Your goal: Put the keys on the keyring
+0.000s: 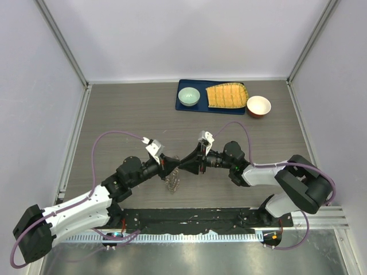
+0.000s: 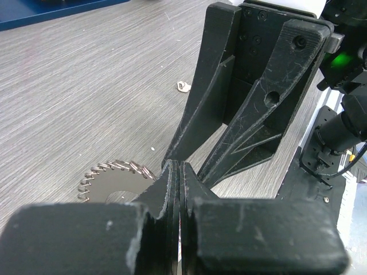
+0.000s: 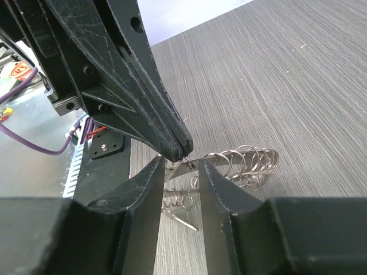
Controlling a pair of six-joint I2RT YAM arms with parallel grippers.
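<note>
Hard to place the key (image 2: 183, 86) for sure: probably that small silver bit lying loose on the bench (image 2: 86, 86), well apart from the keyring (image 3: 246, 163). Holding the keyring by its rim in the left fingers (image 3: 155, 114), clamped shut on it, how near the lower coils are to the bench, cannot tell. Straddling that pinch with the right fingers (image 3: 137, 195), parted, gripping nothing visible. Looks like readying the keyring, no key threaded yet. Next: steady the keyring, take it with the right fingers, open the left, line the key's hole up with a coil end.

Two bowls (image 1: 188, 96) (image 1: 258, 106), one tray (image 1: 183, 83), one cloth (image 1: 227, 95), one keyring (image 1: 173, 184).
</note>
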